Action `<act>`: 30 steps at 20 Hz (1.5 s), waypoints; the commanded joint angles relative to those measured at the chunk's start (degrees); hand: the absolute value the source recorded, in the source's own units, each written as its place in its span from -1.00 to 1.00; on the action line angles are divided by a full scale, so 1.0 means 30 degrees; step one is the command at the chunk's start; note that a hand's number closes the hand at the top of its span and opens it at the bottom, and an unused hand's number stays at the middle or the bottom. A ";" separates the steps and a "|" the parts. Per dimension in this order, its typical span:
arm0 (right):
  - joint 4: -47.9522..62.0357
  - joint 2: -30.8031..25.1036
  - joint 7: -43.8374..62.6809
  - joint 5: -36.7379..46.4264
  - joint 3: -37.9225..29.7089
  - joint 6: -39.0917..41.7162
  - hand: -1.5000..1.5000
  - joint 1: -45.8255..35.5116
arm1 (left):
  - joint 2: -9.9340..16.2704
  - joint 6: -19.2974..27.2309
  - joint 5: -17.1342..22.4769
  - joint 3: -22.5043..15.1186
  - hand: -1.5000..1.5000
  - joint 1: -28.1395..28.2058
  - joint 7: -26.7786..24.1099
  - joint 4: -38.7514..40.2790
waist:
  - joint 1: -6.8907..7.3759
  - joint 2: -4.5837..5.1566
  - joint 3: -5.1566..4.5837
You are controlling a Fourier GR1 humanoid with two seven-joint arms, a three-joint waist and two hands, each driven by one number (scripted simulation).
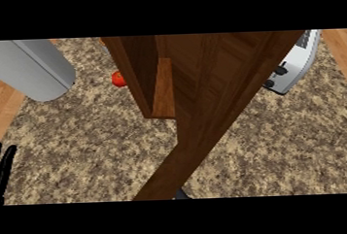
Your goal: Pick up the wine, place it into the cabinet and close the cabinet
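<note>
A brown wooden cabinet (203, 64) fills the middle of the head view. Its door (205, 132) stands open and runs down toward the lower edge. No wine bottle shows anywhere; the cabinet and door hide much of the counter behind them. My left hand (1, 166) rests at the lower left edge, fingers straight and pointing up, holding nothing. My right hand does not show. Only a small grey piece (182, 194) peeks out beside the door's lower end.
A red round fruit (117, 79) lies on the speckled counter (76, 141) just left of the cabinet. A large grey cylinder (31, 68) lies at the upper left. A white toaster (293, 61) stands at the upper right behind the door.
</note>
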 commanded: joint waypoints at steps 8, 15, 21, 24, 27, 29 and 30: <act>0.9539 0.1497 -0.0361 -0.5063 -0.3183 -0.3759 1.00 -1.1809 | 0.1236 -0.2753 0.1989 0.2602 -1.00 -0.0092 0.0523 0.0874 | 0.0343 0.0186 0.0029; 1.6839 0.1509 -0.3712 -0.8489 -0.5135 -0.1915 1.00 -1.6390 | 0.1647 -0.3234 0.2969 0.3963 -1.00 0.0075 0.1283 0.0582 | 0.0462 0.0310 0.0065; 1.8382 0.1510 -0.2144 -1.4957 -0.4885 0.3639 1.00 -1.6303 | 0.2002 -0.4116 0.3297 0.4508 -1.00 -0.0110 0.1407 0.0863 | 0.0884 0.0460 0.0075; 2.1895 0.1511 -0.2502 -1.6089 -0.6755 0.5382 1.00 -1.7058 | 0.2238 -0.4224 0.3977 0.5686 -1.00 -0.0759 0.1666 0.1719 | 0.0377 0.0465 0.0069; 2.4450 0.1511 -0.4991 -1.5058 -0.7290 0.4411 1.00 -1.8296 | 0.2058 -0.4339 0.3704 0.5779 -1.00 -0.0239 0.1792 0.1470 | 0.0171 0.0323 0.0074; 2.5690 0.1511 -0.7161 -1.3136 -0.7316 0.4878 1.00 -1.7814 | 0.1956 -0.3655 0.4105 0.6097 -1.00 -0.0100 0.2167 0.0751 | 0.0048 0.0334 0.0097; 2.6601 0.1174 -0.7006 -1.3028 -0.7952 0.5354 1.00 -1.8461 | 0.2152 -0.4977 0.4439 0.6692 -1.00 -0.0149 0.1954 0.2382 | -0.0050 0.0359 0.0067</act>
